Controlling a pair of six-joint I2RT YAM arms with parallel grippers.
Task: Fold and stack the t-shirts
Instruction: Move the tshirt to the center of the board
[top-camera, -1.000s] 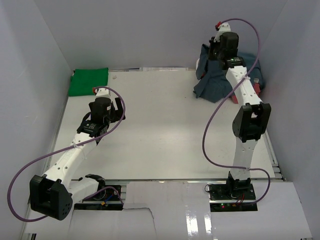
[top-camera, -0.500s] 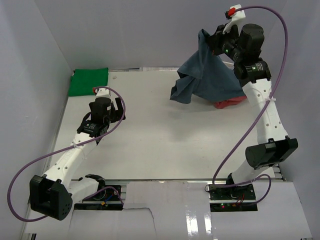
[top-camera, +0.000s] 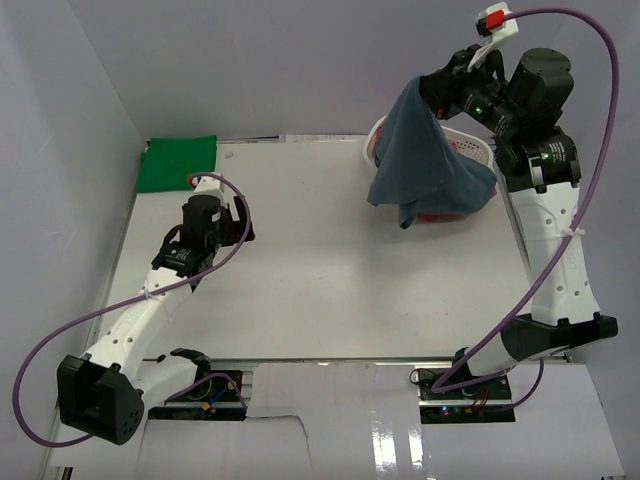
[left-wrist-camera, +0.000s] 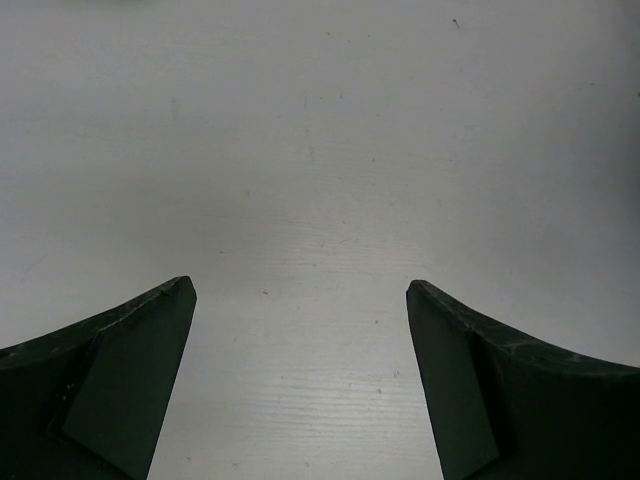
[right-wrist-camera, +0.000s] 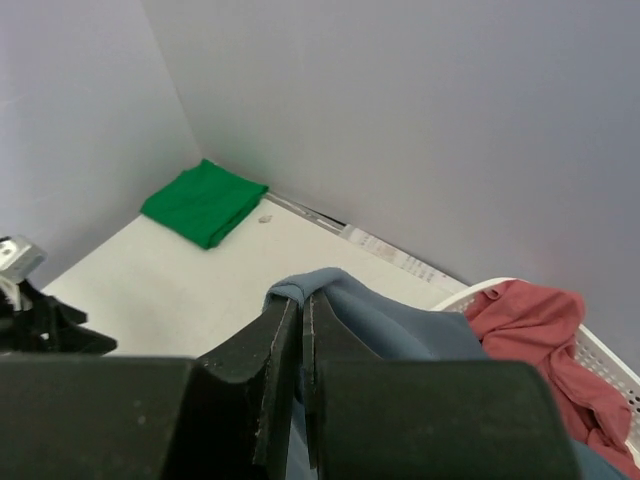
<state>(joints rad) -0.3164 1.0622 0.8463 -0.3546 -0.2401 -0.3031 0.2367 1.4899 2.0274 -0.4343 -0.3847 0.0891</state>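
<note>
Folded green t-shirt (top-camera: 177, 163) at far left, left gripper (left-wrist-camera: 300, 283) spread wide above the table (top-camera: 320, 270), slate blue t-shirt (top-camera: 425, 160) dangling from the right gripper (right-wrist-camera: 300, 300) pinching its edge, above the white basket (right-wrist-camera: 610, 365) of salmon red t-shirts (right-wrist-camera: 540, 340).

No text, label, brand, number or sign is legible in any view. The pale strip (right-wrist-camera: 388, 252) along the far edge of the table (right-wrist-camera: 190, 285), centre of the right wrist view, carries faint marks. These are too small to read.
</note>
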